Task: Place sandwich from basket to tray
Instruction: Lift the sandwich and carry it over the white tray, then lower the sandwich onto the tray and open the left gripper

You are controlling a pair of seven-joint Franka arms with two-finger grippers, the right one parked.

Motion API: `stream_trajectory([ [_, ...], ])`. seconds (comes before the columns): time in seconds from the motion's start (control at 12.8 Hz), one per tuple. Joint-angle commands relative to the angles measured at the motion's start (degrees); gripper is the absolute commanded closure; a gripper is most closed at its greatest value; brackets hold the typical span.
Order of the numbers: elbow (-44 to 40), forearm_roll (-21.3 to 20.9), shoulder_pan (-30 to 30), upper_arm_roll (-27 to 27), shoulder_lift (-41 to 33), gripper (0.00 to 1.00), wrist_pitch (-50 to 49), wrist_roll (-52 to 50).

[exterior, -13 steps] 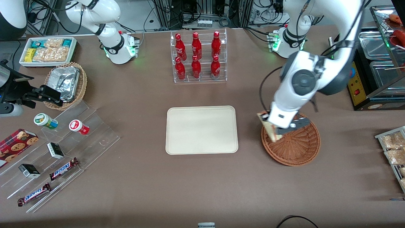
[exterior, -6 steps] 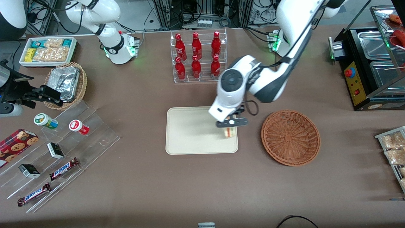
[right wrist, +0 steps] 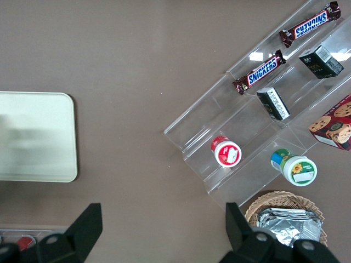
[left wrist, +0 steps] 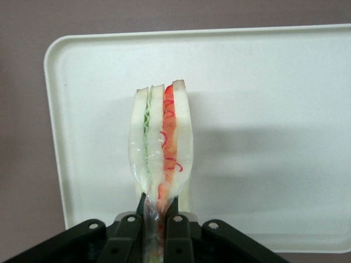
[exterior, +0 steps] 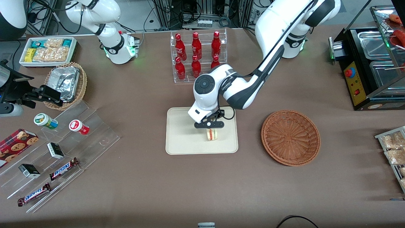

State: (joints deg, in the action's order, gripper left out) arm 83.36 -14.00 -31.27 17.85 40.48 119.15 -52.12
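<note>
Fingers (left wrist: 127, 230) of the gripper (exterior: 210, 126) are pinched nearly together on the sandwich (left wrist: 161, 143), clamping the twisted end of its clear wrap and the narrow edge of the bread between them. The wedge stands on edge out from the fingertips, its green layer beside one finger and its red-orange layer beside the other.

From the front, the gripper hangs over the tray (exterior: 180, 139), with the sandwich (exterior: 212, 134) just below the fingers, over the part of the tray nearer the basket (exterior: 290, 137). Whether its lower end already touches the tray surface I cannot tell; the wrist view shows only a soft shadow on the tray (left wrist: 263, 98) beside it.

The wrist and forearm cover part of the tray's edge farthest from the front camera, and the gripper body hides the top of the sandwich in that view. In the wrist view the fingertips themselves are in view, and the wrap's tail disappears between them.

The basket sits well apart from the fingers, toward the working arm's end of the table, with nothing showing in it. A clear rack of red bottles (exterior: 196, 57) stands farther from the front camera than the tray, partly overlapped by the arm. Toward the parked arm's end lie clear steps (exterior: 63, 152) with snack bars, small boxes and two capped cups.
</note>
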Motion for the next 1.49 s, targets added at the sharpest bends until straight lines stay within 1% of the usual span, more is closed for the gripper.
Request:
stream_trajectory([
  [0.0, -2.1, -1.2, -0.7, -0.4, 1.3, 0.86, 0.6, -0.7],
  [0.16, -2.5, -1.4, -1.7, -0.7, 2.7, 0.86, 1.8, -0.6],
  [0.23, -2.4, -2.4, -1.7, -0.7, 2.8, 0.86, 2.5, -0.7],
  [0.39, -2.5, -3.1, -1.7, -0.7, 3.5, 0.85, 2.7, -0.9],
  [0.47, -2.6, -3.1, -1.7, -0.8, 3.8, 0.79, 2.8, -0.8],
  [0.55, -2.6, -3.1, -1.7, -0.8, 3.9, 0.79, 2.8, -0.8],
  [0.63, -2.6, -3.1, -1.7, -0.9, 4.2, 0.75, 2.9, -0.7],
  [0.7, -2.6, -3.3, -1.7, -1.0, 4.3, 0.4, 3.4, -0.4],
  [0.78, -2.6, -4.0, -1.6, -1.0, 4.3, 0.0, 3.4, -0.2],
  [1.02, -2.6, -3.3, -0.9, -0.9, 1.9, 0.0, 2.1, -0.9],
  [1.17, -2.6, -2.5, -0.6, -0.9, -1.9, 0.0, -3.0, -0.9],
  [1.33, -2.1, 2.2, 2.9, -0.8, -8.2, 0.0, -10.7, 0.0],
  [1.41, -2.0, 3.5, 4.4, -0.7, -10.8, 0.0, -14.0, 0.4],
])
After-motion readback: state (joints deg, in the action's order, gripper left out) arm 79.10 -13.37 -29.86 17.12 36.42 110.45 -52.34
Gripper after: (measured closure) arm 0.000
